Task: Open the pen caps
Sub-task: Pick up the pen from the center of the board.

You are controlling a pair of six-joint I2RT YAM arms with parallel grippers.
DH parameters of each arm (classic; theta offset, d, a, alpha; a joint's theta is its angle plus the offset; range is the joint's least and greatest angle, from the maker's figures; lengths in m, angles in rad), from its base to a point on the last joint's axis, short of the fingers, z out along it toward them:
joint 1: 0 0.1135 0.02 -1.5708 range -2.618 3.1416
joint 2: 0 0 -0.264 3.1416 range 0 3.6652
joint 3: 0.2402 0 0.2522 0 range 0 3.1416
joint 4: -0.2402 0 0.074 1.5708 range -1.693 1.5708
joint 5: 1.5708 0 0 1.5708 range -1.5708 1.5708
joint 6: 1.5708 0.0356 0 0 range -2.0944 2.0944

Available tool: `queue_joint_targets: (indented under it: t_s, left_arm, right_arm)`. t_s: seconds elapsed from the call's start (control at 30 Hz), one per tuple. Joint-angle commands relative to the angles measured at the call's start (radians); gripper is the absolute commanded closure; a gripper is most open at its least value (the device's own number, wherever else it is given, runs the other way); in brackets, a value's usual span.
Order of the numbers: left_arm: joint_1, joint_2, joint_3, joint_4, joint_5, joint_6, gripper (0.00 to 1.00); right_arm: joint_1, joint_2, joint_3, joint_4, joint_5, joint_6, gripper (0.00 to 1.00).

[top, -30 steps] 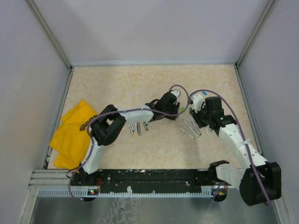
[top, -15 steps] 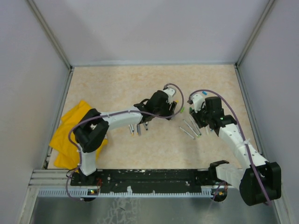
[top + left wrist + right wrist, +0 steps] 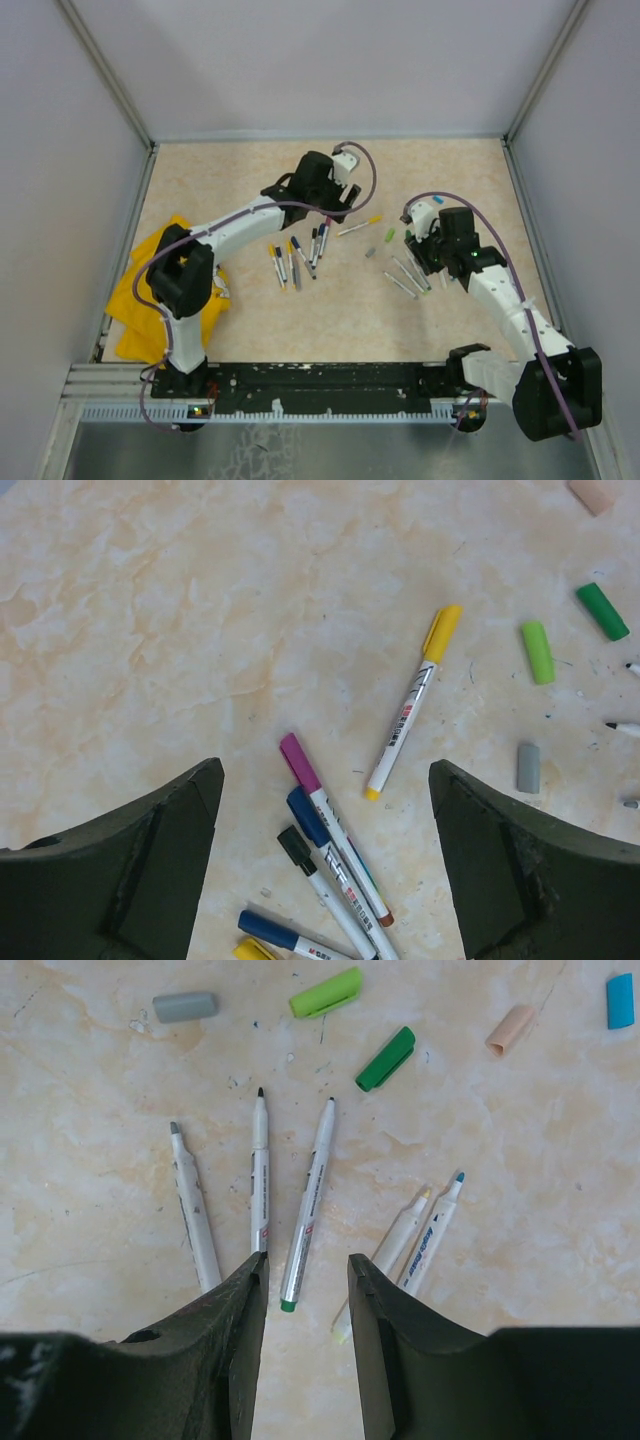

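Note:
My left gripper (image 3: 338,196) is open and empty above the table, its jaws wide apart (image 3: 325,780). Below it lie capped pens: a yellow-capped one (image 3: 410,715) off by itself, and purple (image 3: 300,763), blue (image 3: 310,818) and black (image 3: 296,847) ones side by side. Loose caps lie to the right: light green (image 3: 537,651), green (image 3: 602,611), grey (image 3: 528,767). My right gripper (image 3: 420,245) hovers over several uncapped pens (image 3: 310,1195), its jaws a little apart and empty (image 3: 307,1265). Grey (image 3: 185,1006), light green (image 3: 325,991), green (image 3: 386,1058), peach (image 3: 510,1029) and blue (image 3: 620,1000) caps lie beyond them.
A yellow cloth (image 3: 150,290) lies at the table's left edge beside the left arm. Grey walls close the table in on the left, back and right. A black rail (image 3: 320,378) runs along the near edge.
My left arm has swung away from the middle toward the back, uncovering the capped pens and the yellow-capped pen. The right arm has not moved.

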Motion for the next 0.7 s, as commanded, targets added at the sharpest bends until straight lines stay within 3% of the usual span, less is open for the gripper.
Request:
queue_joint_targets:
  t_s: [0.0, 0.27, 0.67]
  left_arm:
    - [0.004, 0.075, 0.074, -0.111, 0.065, 0.139, 0.1]
    - [0.011, 0.215, 0.217, -0.197, 0.134, 0.203, 0.11]
    - [0.015, 0.288, 0.279, -0.223, 0.179, 0.246, 0.12]
  right_arm:
    - [-0.01, -0.018, 0.031, 0.02, -0.018, -0.012, 0.63]
    - [-0.01, -0.015, 0.031, 0.018, -0.022, -0.016, 0.63]
    - [-0.011, -0.016, 0.031, 0.015, -0.028, -0.02, 0.63]
